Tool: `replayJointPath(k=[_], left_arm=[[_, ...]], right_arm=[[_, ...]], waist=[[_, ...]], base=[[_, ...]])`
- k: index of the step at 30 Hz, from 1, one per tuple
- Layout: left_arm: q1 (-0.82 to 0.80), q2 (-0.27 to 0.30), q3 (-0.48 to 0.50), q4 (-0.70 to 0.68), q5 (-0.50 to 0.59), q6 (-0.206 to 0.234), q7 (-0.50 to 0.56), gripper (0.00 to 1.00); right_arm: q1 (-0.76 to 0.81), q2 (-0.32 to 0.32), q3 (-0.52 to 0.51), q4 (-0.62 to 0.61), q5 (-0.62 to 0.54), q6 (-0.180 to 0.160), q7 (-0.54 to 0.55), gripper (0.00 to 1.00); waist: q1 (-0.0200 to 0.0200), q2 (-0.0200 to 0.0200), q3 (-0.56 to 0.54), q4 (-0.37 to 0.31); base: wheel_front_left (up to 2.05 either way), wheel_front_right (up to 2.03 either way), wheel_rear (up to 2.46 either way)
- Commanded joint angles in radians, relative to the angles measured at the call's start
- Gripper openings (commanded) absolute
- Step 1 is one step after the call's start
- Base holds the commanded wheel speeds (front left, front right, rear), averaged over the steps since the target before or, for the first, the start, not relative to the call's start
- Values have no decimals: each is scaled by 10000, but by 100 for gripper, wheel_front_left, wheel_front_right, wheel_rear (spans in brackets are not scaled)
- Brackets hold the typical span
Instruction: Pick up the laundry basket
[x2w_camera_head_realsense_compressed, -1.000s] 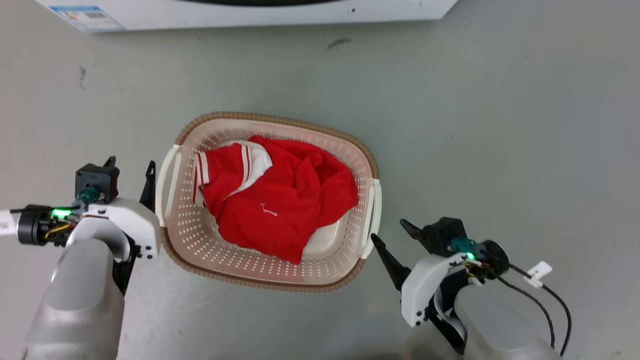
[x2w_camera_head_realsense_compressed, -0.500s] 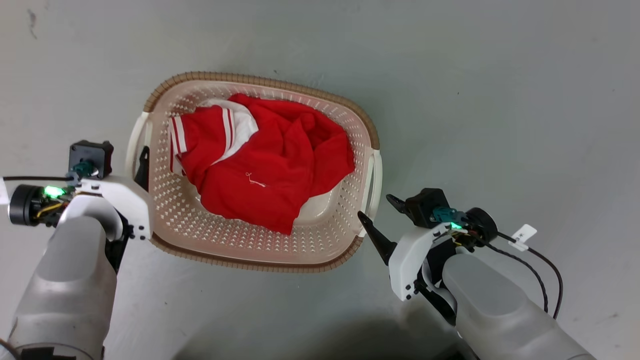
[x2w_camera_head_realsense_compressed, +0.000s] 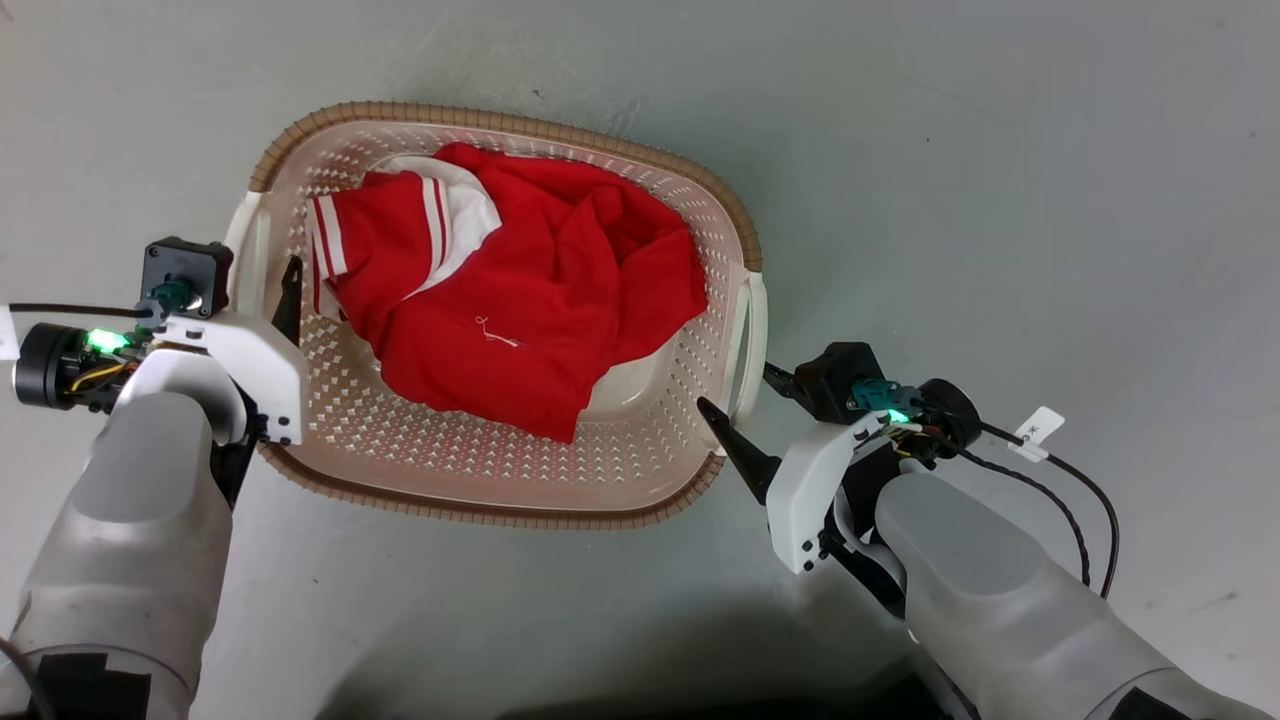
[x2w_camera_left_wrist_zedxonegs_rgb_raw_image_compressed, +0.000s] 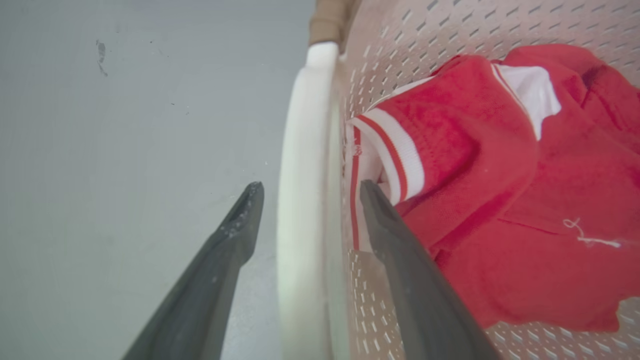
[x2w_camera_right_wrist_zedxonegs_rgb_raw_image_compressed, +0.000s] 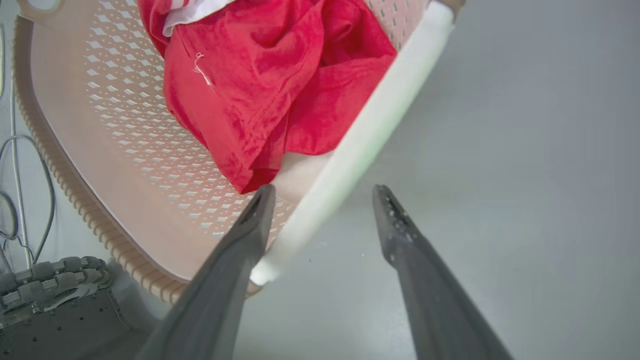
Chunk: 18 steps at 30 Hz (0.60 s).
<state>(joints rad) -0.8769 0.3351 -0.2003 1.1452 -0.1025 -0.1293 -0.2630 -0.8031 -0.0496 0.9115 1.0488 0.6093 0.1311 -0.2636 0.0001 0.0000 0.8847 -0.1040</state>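
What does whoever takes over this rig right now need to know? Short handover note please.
Left tool: open, one finger outside and one inside the basket wall, with the left handle between them, not clamped.
Right tool: open, astride the right handle close to its near end, not clamped.
Basket: on the floor between both arms, red garment inside.
Done: both tools lined up on the handles.
To do: shut both tools on the handles, then lift evenly.
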Motion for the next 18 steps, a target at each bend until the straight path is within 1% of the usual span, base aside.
replayJointPath(k=[1, 3, 4, 5, 6, 7, 13, 14, 18], left_arm=[[-163, 40, -39, 61, -18, -13, -28, 100], [-230, 0, -86, 173, -52, -13, -28, 100], [-274, 4, -130, 222, -45, -13, -28, 94], [-328, 8, -157, 231, -39, -13, -28, 46], [-340, -29, -195, 252, -44, -13, -28, 0], [-319, -79, -239, 310, -62, -13, -28, 0], [-239, -223, -496, 478, -157, 5, -2, 0], [-101, -314, -679, 648, -299, 5, -2, 0], [97, -509, -1080, 940, -553, 3, 41, 0]], right_arm=[[-149, -13, 54, 71, 80, -7, -18, 100], [-190, -13, 145, 130, 183, -7, -18, 100], [-201, -13, 202, 135, 234, -7, -18, 100], [-217, -13, 251, 155, 272, -7, -18, 43], [-242, -14, 297, 183, 323, -7, -16, 9], [-264, -16, 343, 209, 352, -7, -16, 0], [-337, -70, 556, 340, 514, 0, -10, 0], [-313, -24, 562, 386, 717, 12, -21, 0], [-222, -10, 679, 660, 950, -7, -23, 0]], waist=[[-1, 0, 42, -19], [-1, 0, 90, -27], [-1, 0, 116, -32], [-1, 0, 136, -37], [-1, 0, 146, -42], [-1, 0, 149, -49], [-1, 0, 46, -55], [-1, 0, -193, -8], [-1, 0, -750, 53]], base=[[0, 0, 0], [0, 0, 0], [0, 0, 0], [0, 0, 0], [0, 0, 0], [0, 0, 0], [0, 0, 0], [0, 0, 0], [0, 0, 0]])
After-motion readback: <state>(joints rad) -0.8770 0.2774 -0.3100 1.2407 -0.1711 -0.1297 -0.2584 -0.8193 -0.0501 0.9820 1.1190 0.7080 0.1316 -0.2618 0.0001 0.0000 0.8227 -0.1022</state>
